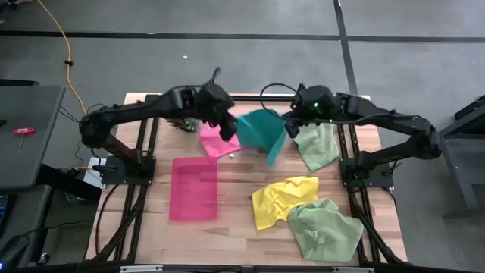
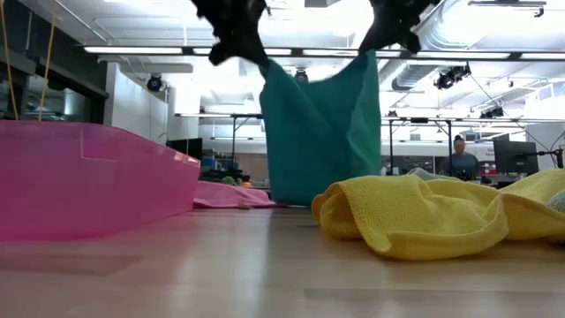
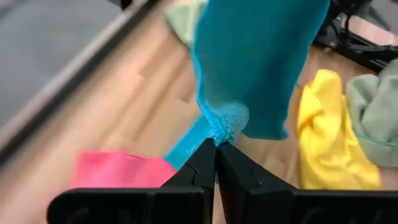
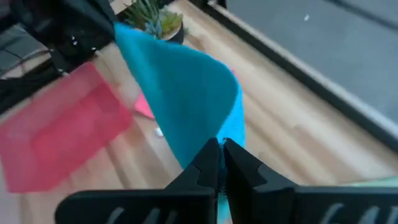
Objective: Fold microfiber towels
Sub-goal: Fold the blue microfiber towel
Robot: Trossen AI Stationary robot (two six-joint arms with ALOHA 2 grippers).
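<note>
A teal towel (image 1: pixel 261 133) hangs between my two grippers above the table's far middle; in the low view the teal towel (image 2: pixel 322 132) is a hanging sheet. My left gripper (image 1: pixel 227 127) is shut on its left upper end, and my right gripper (image 1: pixel 292 119) is shut on its right upper end. Under it, a hot pink towel (image 1: pixel 218 142) lies flat on the table. A yellow towel (image 1: pixel 282 199) lies crumpled at the near right. One pale green towel (image 1: pixel 317 145) lies at the far right, another (image 1: pixel 326 227) at the near right. My left gripper pinches a bunched upper edge of the teal towel (image 3: pixel 222 124) between its two fingertips, slanting down from the table's left. The cloth hangs below the fingers. My right gripper pinches the towel's other upper end (image 4: pixel 208 138) between its two fingertips, slanting down from the right. The towel sags between the two holds; whether its lower edge (image 2: pixel 300 199) touches the table, I cannot tell.
A translucent pink tray (image 1: pixel 193 188) stands on the table's near left. A small green plant (image 1: pixel 184 121) sits at the far left behind my left arm. Bare wood shows in the near middle, between the tray and the yellow towel.
</note>
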